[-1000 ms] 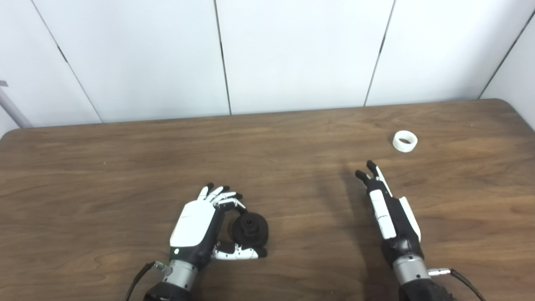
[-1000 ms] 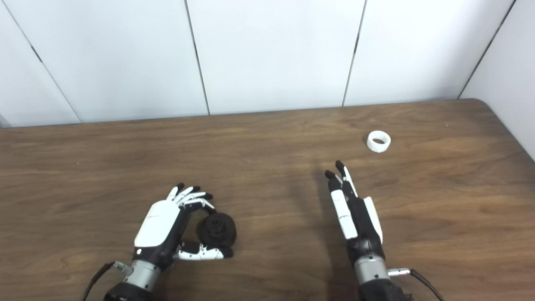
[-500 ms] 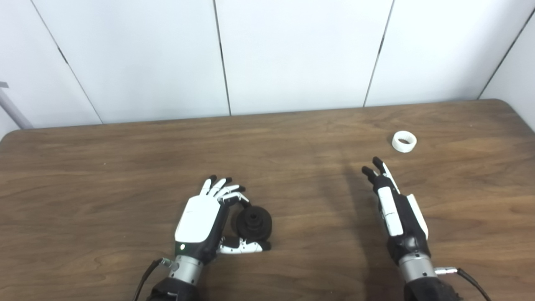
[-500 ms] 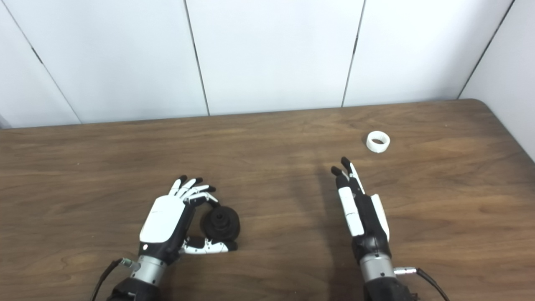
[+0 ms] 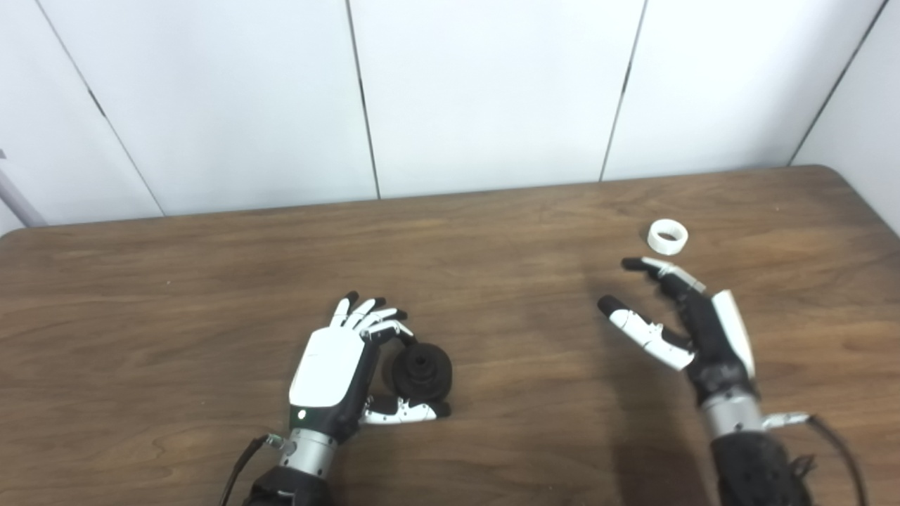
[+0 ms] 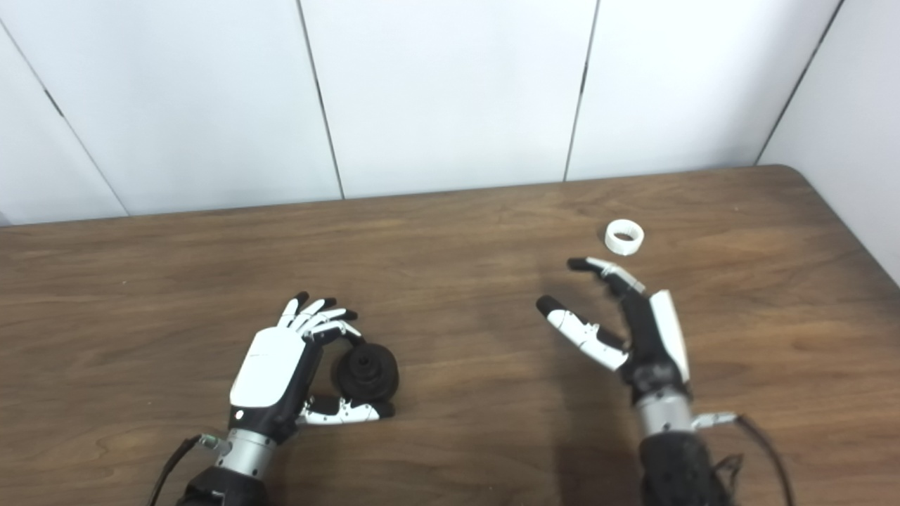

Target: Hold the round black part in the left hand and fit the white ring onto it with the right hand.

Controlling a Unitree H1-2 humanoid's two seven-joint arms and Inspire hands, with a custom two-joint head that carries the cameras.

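A dark wood-grain desk (image 5: 211,267) stands against white wall panels (image 5: 492,91). On it, the left hand (image 5: 330,372) apparently cups the round black part (image 5: 420,369); the right hand (image 5: 685,320), spread empty, hovers just short of the white ring (image 5: 667,236).

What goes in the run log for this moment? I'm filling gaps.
left robot hand: around black part on table | right robot hand: open, short of white ring | ring: unfitted

On the brown wood-grain table (image 6: 450,232), the left hand (image 6: 278,372) cupped the round black ribbed part (image 6: 365,371), index fingertip at its far side and thumb lying along its near side. The right hand (image 6: 633,330) hovered empty with fingers and thumb spread, just short of the small white plastic ring (image 6: 624,237), which lay flat near the far right edge.
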